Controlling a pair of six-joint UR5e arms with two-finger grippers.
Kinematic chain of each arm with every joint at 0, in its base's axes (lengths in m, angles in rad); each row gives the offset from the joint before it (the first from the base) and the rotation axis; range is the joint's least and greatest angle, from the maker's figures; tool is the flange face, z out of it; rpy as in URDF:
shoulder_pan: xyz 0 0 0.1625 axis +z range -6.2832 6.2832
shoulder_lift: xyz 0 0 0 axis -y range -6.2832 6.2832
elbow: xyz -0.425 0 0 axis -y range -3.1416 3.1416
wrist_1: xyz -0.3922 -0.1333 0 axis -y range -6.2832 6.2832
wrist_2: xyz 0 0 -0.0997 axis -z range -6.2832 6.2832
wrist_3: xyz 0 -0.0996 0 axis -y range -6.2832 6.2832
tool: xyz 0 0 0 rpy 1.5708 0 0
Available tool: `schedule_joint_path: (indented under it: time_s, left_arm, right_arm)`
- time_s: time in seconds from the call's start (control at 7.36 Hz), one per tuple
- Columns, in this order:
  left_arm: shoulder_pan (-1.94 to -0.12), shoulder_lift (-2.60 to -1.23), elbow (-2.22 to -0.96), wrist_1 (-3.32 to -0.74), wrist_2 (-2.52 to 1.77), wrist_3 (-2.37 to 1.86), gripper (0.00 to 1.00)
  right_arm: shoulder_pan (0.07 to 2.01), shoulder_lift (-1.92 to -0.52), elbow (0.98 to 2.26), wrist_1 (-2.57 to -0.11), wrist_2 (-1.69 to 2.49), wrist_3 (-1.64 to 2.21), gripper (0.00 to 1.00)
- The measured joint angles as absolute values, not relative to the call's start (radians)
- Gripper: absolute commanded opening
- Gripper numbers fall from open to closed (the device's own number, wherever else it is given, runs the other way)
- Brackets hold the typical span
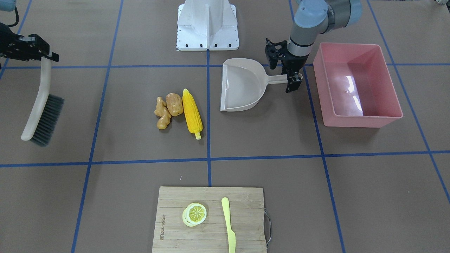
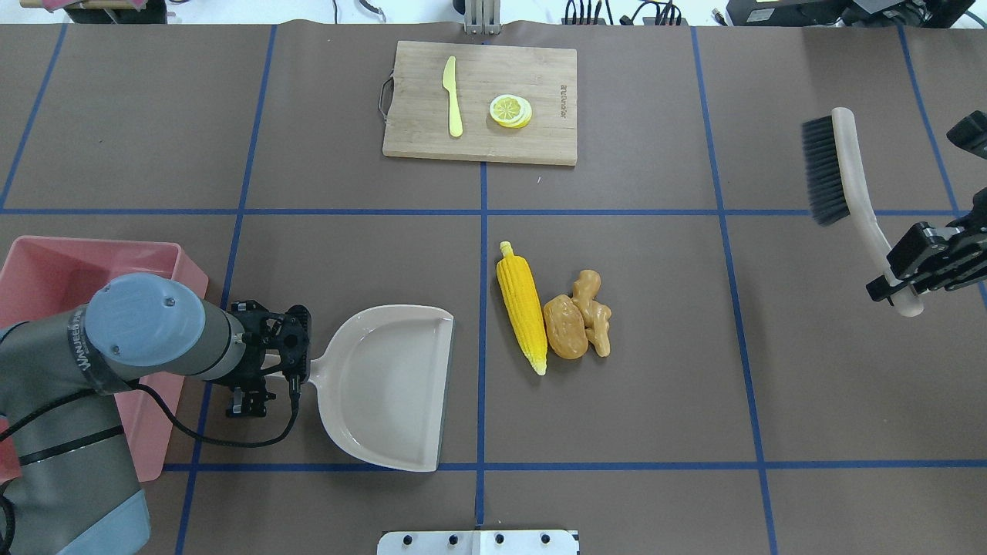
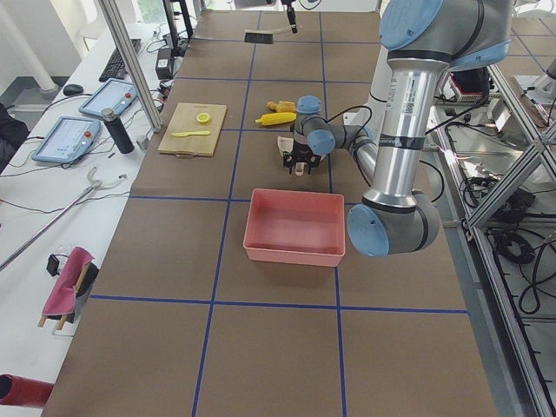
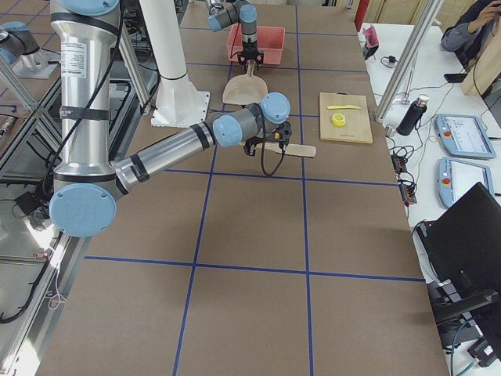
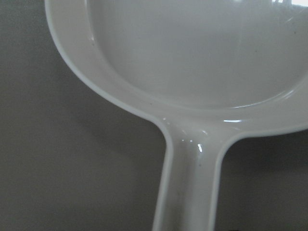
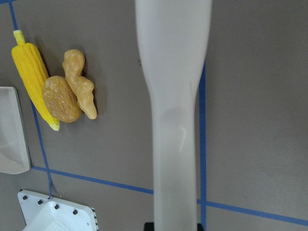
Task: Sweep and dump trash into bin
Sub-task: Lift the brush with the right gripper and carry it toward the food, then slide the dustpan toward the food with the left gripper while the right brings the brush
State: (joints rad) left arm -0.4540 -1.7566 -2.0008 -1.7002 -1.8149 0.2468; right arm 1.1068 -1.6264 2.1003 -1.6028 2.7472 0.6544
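Observation:
The trash lies together mid-table: a yellow corn cob [image 1: 192,113] [image 2: 522,304], a brown potato [image 1: 174,104] [image 2: 565,327] and a tan ginger root [image 1: 162,112] [image 2: 594,310]. My left gripper [image 1: 294,78] [image 2: 299,368] is closing on the handle of the beige dustpan [image 1: 242,84] [image 2: 385,385], whose open edge faces the corn. The pink bin [image 1: 362,121] [image 2: 46,262] stands just beside that gripper. My right gripper [image 1: 42,52] [image 2: 898,289] is shut on the handle of a brush [image 1: 42,109] [image 2: 837,169], far to the side of the trash.
A wooden cutting board [image 1: 246,218] on the far side from the robot holds a lemon slice [image 1: 195,213] and a pale yellow knife [image 1: 228,225]. The white robot base [image 1: 207,24] stands at the near edge. Blue tape lines cross the brown table.

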Motion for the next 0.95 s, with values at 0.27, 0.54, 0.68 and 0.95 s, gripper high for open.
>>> schedule_joint_path:
  time_s: [0.27, 0.54, 0.68, 0.95]
  left_arm:
    - [-0.454, -1.759, -2.007, -1.699, -1.818, 0.245, 0.0]
    - [-0.463, -1.755, -2.023, -1.689, -1.821, 0.25, 0.0]
    - [-0.472, -1.755, -2.041, -1.674, -1.825, 0.251, 0.0]
    - [-0.518, -1.763, -2.056, -1.642, -1.83, 0.259, 0.0]
  right_arm:
    - [0.982, -1.627, 2.097, -1.364, 2.693, 0.921, 0.0]
    - [0.849, -1.627, 2.078, -1.144, 2.598, 1.12, 0.0]
    - [0.796, -1.625, 2.068, -1.069, 2.567, 1.17, 0.0]
    - [0.703, -1.62, 2.019, -0.931, 2.491, 1.197, 0.0]
